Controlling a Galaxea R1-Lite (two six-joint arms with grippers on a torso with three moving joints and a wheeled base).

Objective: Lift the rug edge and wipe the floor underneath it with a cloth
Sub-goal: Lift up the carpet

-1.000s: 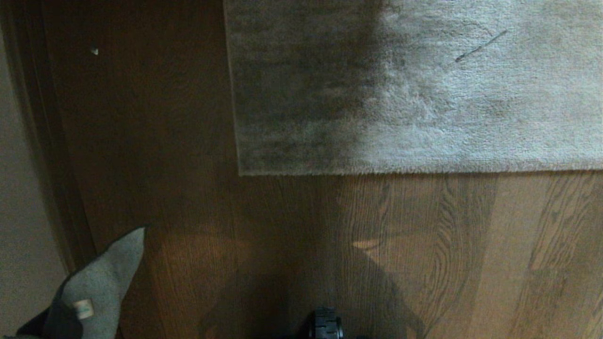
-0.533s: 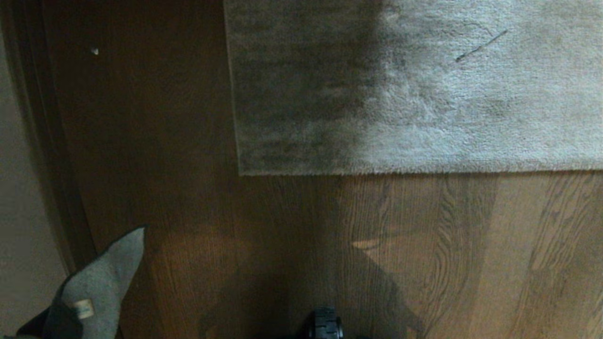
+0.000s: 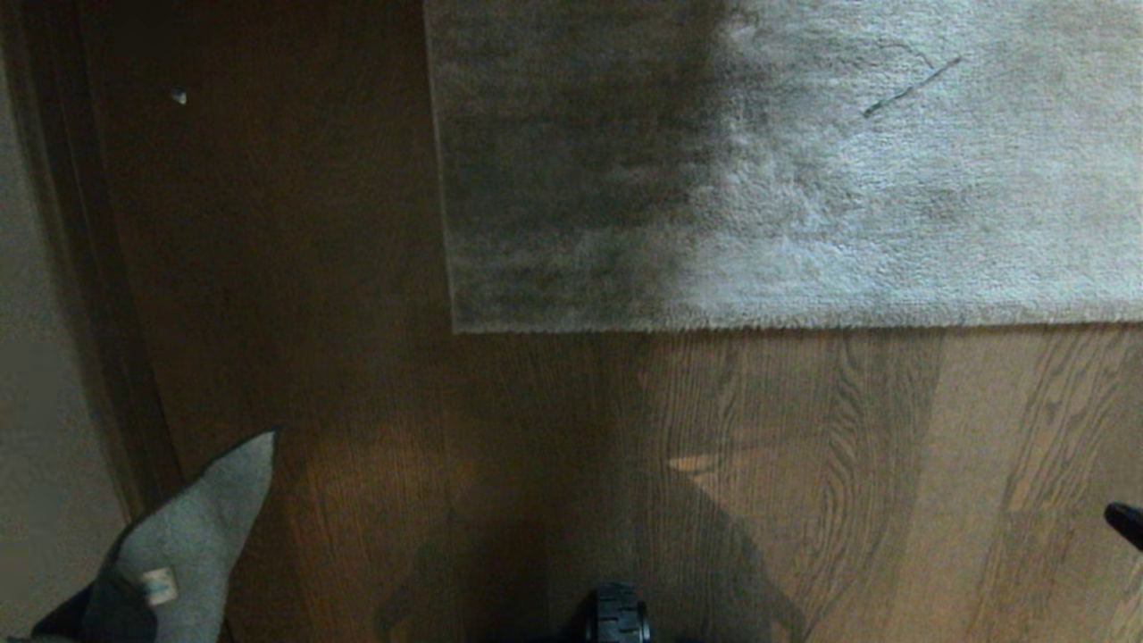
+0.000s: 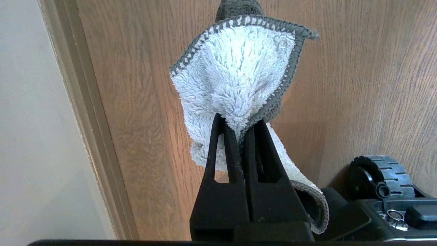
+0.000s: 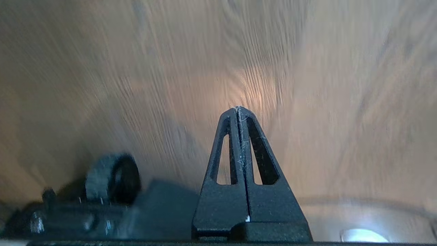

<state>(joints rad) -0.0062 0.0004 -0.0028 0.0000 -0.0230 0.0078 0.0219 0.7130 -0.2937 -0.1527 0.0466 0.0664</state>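
Now left end effector (image 4: 239,126) grips cloth (image 4: 235,71).

We see bare floor (image 3: 571,429) open from six up to the rug edge (image 3: 786,323) at twelve; a baseboard (image 3: 98,295) blocks nine o'clock.

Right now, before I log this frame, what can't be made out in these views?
- Head view: right gripper cut off by the picture's right edge; only a dark tip shows.
- Head view: left gripper hidden beneath the cloth.
- Head view: rug edge lies flat, hiding the floor underneath.
- Right wrist view: floor grain smeared by blur.
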